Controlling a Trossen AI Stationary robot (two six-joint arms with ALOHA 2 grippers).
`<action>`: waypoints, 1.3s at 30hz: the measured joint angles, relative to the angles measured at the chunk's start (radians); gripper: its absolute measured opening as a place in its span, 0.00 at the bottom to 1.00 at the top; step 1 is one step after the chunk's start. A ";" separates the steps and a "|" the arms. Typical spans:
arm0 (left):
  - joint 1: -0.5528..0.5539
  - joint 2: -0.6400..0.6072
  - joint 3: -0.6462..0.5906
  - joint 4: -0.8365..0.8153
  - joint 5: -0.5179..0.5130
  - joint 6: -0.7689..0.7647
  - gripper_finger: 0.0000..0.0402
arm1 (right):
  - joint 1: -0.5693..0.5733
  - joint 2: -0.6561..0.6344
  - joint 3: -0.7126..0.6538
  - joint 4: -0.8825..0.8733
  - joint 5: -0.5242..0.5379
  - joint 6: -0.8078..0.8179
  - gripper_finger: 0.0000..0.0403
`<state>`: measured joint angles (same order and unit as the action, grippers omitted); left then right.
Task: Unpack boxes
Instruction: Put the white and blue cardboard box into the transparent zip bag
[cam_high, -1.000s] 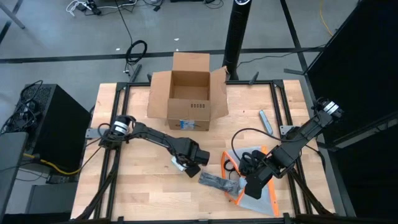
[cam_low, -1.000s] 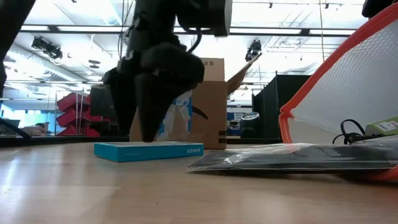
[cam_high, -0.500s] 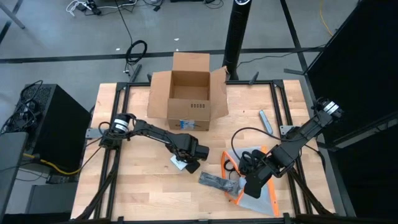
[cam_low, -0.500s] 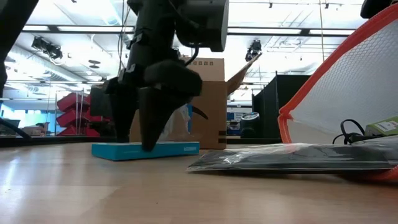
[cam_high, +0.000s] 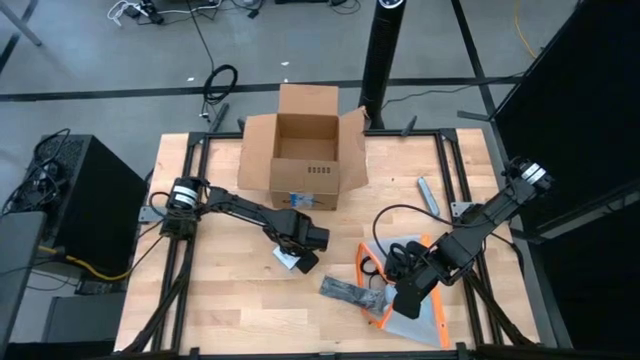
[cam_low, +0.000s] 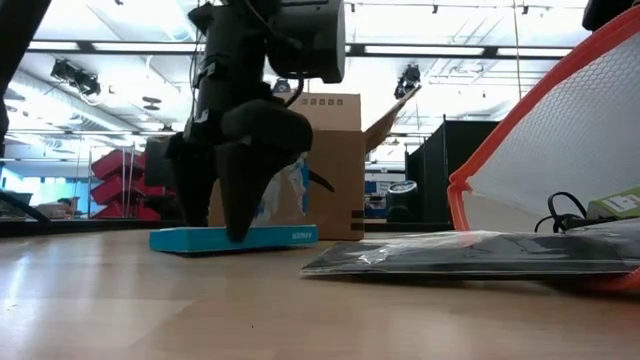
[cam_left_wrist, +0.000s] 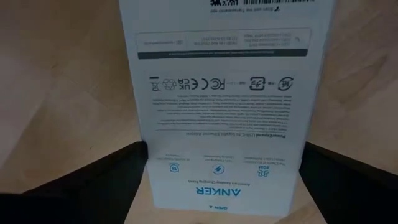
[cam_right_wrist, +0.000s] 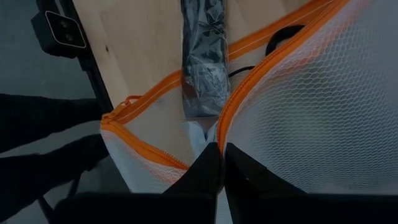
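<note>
The brown cardboard box (cam_high: 303, 150) (cam_low: 335, 165) stands at the table's far middle with its flaps open. Near it a flat white-and-blue small carton (cam_high: 288, 260) (cam_low: 235, 238) (cam_left_wrist: 224, 124) lies on the wood. My left gripper (cam_high: 305, 247) (cam_low: 215, 230) points straight down over it, open, one finger on each long side. Toward the near right, my right gripper (cam_high: 402, 298) (cam_right_wrist: 221, 152) is shut on a white mesh pouch (cam_high: 420, 262) (cam_low: 570, 130) with an orange edge. My left gripper's fingers (cam_left_wrist: 118, 180) stand beside the small carton's two long edges, across it, from above; whether they touch it I cannot tell. My right gripper pinches the pouch's mesh wall just by its orange edge (cam_right_wrist: 219, 127) between its shut fingers, slanting down. That side is raised, while the pouch's lower part rests on the table.
A black item in a clear bag (cam_high: 348, 293) (cam_low: 470, 255) (cam_right_wrist: 202, 62) lies between the two grippers, half at the pouch's mouth. A grey strip (cam_high: 428, 194) lies at the right. A black post (cam_high: 385, 50) rises behind the cardboard box.
My left gripper has come down and a little toward the far edge, and its open fingers now reach the table on both sides of the small carton. The right gripper and the pouch have kept still.
</note>
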<state>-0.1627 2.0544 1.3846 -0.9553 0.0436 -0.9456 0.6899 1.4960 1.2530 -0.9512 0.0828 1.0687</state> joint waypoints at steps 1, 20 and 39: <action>0.000 0.000 -0.008 0.010 0.000 0.000 0.99 | 0.000 0.000 0.000 -0.001 -0.001 0.000 0.00; -0.009 0.008 -0.008 0.042 -0.050 -0.015 0.88 | -0.007 0.000 0.000 -0.003 -0.004 -0.019 0.00; -0.138 0.053 0.333 0.010 -0.125 -0.015 0.87 | -0.008 -0.033 0.000 -0.035 0.011 -0.105 0.00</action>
<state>-0.3011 2.1072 1.7175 -0.9449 -0.0814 -0.9606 0.6824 1.4634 1.2530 -0.9863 0.0940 0.9641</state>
